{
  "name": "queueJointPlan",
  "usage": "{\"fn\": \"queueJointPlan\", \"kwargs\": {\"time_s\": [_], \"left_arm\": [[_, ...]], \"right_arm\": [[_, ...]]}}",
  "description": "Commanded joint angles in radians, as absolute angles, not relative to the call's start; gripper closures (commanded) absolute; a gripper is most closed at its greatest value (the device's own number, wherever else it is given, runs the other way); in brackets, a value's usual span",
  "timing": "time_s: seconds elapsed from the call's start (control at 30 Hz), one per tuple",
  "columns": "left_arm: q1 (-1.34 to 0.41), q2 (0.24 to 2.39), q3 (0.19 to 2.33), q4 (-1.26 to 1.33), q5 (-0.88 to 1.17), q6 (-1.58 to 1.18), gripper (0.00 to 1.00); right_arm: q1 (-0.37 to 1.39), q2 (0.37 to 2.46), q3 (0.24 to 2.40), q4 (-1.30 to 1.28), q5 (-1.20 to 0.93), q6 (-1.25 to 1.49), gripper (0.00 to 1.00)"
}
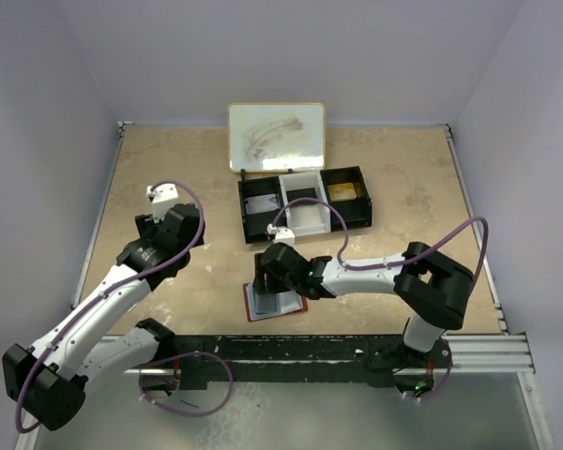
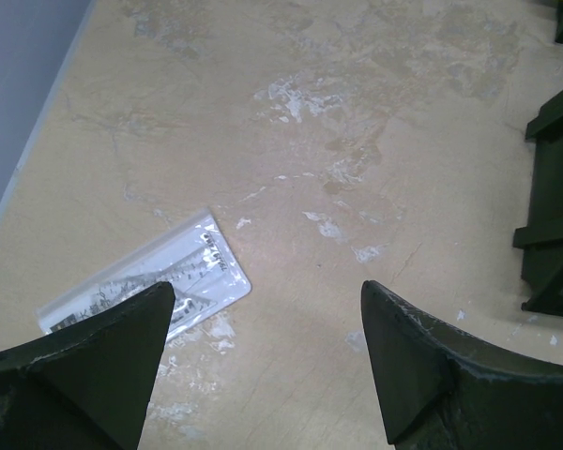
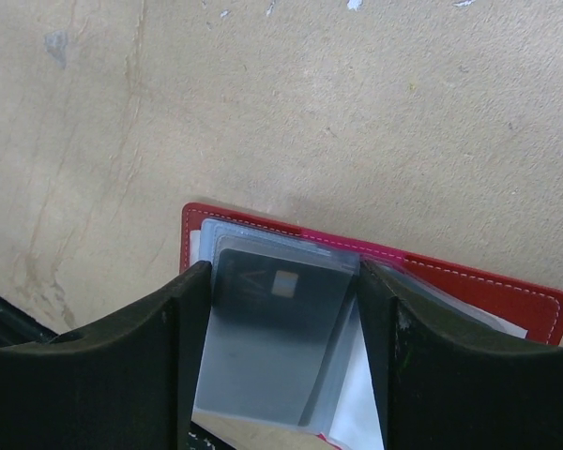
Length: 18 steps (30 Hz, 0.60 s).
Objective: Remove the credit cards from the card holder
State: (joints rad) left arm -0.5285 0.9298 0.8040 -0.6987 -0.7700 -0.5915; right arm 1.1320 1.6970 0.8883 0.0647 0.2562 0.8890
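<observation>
The red card holder lies open on the table near the front edge, its clear sleeves facing up. In the right wrist view its red cover shows behind a dark credit card that sits in a pale sleeve. My right gripper is down over the holder, its two fingers pressed against the card's left and right edges. My left gripper hovers open over bare table at the left, holding nothing.
A long black tray with a white middle compartment stands behind the holder, its edge at the right of the left wrist view. A white board lies at the back. A clear plastic-sleeved slip lies under the left gripper.
</observation>
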Motion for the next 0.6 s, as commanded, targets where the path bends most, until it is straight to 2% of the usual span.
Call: {"fn": "queueJointPlan", "kwargs": {"time_s": [0.0,0.27,0.4,0.57], "left_arm": [[-0.523,0.875,0.824,-0.684,-0.669,-0.638,0.23],[-0.523,0.665,0.605,-0.411,-0.036,-0.856,0.29],[-0.526,0.59,0.451,-0.273,0.107,-0.99,0.3],[-0.566,0.595,0.337,-0.186,0.142,-1.046,0.36]], "right_arm": [[1.108,1.659,0.833,0.153,0.168,0.912,0.36],[1.098,1.659,0.808,0.182,0.153,0.914,0.37],[1.096,1.651,0.789,0.197,0.152,0.923,0.37],[1.097,1.648,0.775,0.209,0.151,0.927,0.37]]}}
